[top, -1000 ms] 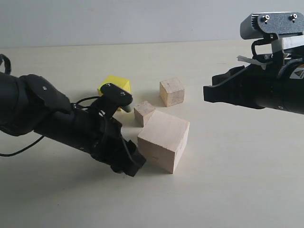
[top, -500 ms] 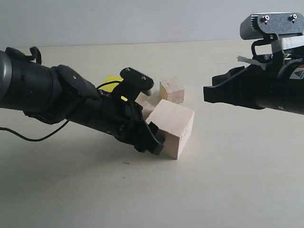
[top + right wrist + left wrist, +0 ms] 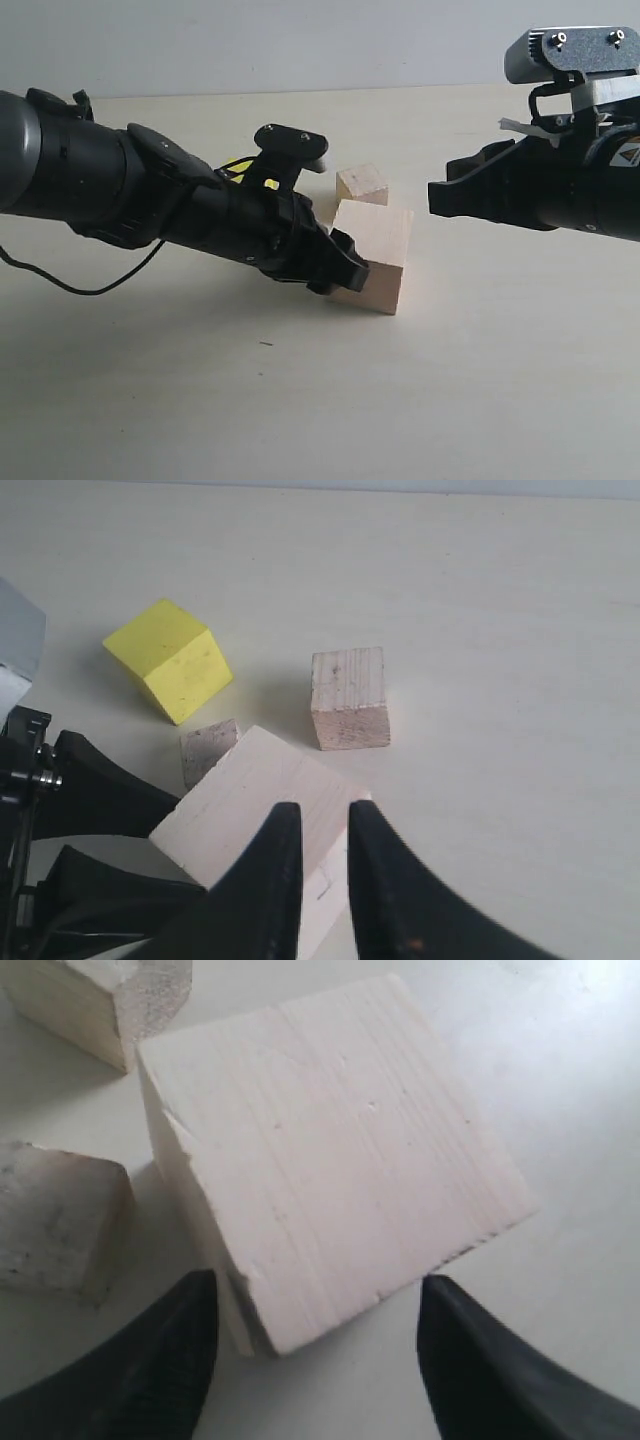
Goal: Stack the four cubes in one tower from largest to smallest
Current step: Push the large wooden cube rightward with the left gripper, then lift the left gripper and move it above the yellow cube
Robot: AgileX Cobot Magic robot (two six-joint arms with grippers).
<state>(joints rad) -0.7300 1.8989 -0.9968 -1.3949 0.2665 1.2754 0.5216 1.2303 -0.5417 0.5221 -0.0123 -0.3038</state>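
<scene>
While half open, left tool point(image 3: 315, 1360) astride the large pale cube point(image 3: 330, 1150), fingers flanking its near corner.

A pale tabletop point(image 3: 480, 380) carries the large pale cube point(image 3: 380, 250), yellow cube point(image 3: 170, 660) and two tan cubes point(image 3: 348, 698).

Large pale pinkish wooden cube point(image 3: 372, 258) resting on the light tabletop point(image 3: 480, 380) near the middle. Behind it, slightly left, mid-sized tan wooden cube point(image 3: 361, 185). Small tan wooden cube point(image 3: 208, 749) just beside the large cube's far left edge. Bright yellow cube point(image 3: 170, 659) farther left and behind, apart from the others.
</scene>
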